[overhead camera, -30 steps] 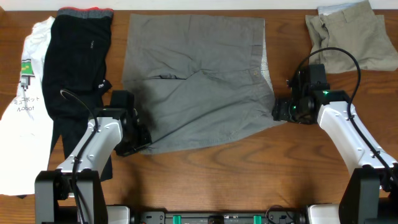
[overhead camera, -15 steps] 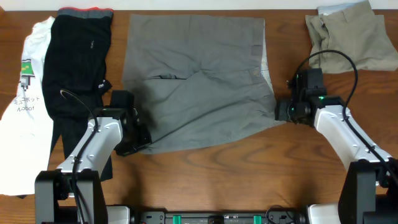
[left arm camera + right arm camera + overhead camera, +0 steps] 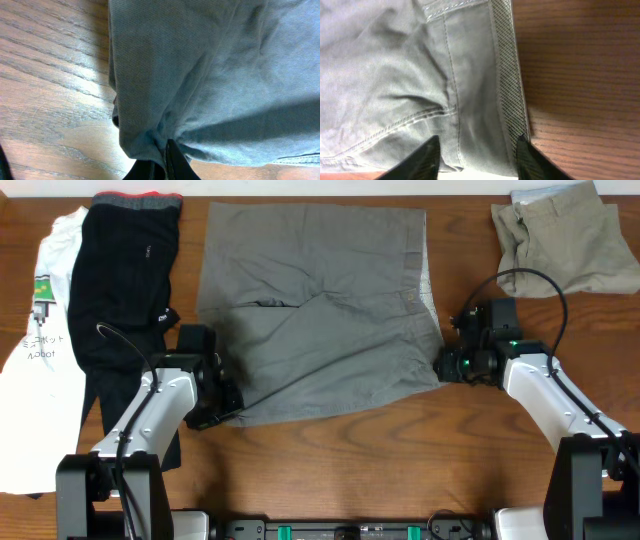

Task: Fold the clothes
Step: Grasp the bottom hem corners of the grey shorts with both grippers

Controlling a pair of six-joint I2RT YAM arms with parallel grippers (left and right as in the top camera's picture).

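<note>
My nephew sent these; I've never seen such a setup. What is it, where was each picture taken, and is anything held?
These are two robot arms at a wooden table. One picture looks down from above; the other two come from cameras on the wrists. In the middle lie grey shorts, with black trousers and a white T-shirt to the left and khaki shorts far right. The left end effector is pinched shut on a corner of the grey shorts; the right end effector stands open astride their edge.
</note>
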